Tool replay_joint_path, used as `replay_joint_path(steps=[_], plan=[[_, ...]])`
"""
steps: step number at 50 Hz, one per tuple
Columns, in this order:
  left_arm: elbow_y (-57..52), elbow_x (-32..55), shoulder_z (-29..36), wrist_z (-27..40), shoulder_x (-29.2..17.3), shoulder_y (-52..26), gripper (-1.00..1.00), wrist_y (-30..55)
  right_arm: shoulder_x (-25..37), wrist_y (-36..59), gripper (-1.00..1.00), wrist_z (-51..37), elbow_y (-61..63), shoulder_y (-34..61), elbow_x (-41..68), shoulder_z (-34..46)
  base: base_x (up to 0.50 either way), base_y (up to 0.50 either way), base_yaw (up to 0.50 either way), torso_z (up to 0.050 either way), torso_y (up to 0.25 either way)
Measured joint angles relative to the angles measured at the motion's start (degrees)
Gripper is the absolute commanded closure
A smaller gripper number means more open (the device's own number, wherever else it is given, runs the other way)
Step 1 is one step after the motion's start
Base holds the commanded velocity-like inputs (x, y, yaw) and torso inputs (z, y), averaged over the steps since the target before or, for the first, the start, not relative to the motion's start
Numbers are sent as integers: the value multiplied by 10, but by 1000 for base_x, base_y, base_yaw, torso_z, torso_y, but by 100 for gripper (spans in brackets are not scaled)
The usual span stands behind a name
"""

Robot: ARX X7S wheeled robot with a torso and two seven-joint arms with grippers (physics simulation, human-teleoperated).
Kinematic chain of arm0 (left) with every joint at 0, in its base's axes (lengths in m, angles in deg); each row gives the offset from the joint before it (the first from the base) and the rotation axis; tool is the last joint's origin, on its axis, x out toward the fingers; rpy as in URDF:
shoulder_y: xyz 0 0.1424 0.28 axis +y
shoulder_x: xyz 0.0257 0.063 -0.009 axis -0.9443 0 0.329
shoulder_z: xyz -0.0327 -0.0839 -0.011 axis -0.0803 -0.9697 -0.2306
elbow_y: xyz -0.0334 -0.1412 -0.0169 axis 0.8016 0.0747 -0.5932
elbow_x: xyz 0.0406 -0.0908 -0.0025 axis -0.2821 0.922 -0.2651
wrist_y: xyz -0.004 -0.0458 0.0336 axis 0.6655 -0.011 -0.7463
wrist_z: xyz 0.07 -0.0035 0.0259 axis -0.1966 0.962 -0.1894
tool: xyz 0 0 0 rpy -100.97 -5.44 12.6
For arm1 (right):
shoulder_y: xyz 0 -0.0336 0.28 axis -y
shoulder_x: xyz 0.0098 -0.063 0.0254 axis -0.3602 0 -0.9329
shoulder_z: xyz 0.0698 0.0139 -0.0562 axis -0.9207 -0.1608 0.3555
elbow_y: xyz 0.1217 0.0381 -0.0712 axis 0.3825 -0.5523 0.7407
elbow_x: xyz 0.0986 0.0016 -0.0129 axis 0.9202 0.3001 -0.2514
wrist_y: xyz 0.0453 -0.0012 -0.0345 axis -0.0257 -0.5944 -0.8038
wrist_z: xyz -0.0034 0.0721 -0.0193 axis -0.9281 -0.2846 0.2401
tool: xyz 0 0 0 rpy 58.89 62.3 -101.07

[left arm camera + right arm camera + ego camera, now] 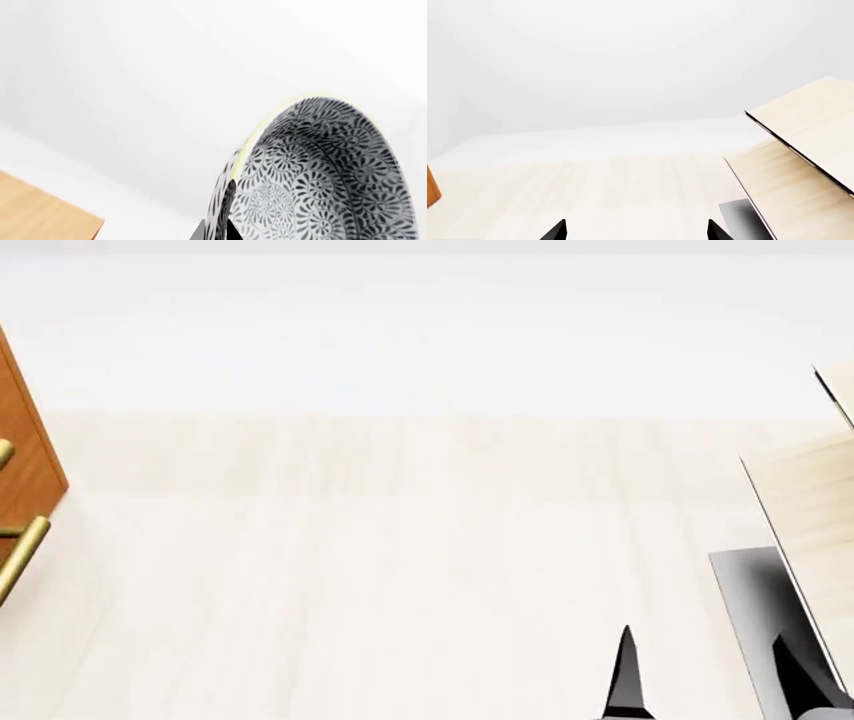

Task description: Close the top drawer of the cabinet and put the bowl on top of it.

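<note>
The bowl (320,175), white with a dense grey floral pattern, hangs tilted in the left wrist view. My left gripper (215,229) is shut on its rim, one finger inside and one outside. A corner of the cabinet's (40,215) reddish-brown wood lies below it and off to the side. In the head view only a sliver of the cabinet (30,445) shows at the left edge, with parts of two brass handles (20,550). How the top drawer stands cannot be told. My right gripper (637,232) is open over the pale table, with nothing between its fingertips (625,670).
A pale light-wood rack (814,510) with a dark grey base (747,585) stands at the right, close beside my right gripper. The same rack (800,150) shows in the right wrist view. The light table (400,540) stretches between cabinet and rack.
</note>
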Motion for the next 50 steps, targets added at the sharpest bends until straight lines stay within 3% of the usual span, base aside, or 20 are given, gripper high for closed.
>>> replay_joint_path(steps=[50], plan=[[75, 27, 1, 120, -25, -63, 100, 0, 7, -23, -100, 9, 3, -30, -2, -15, 0, 0, 0, 0, 0]])
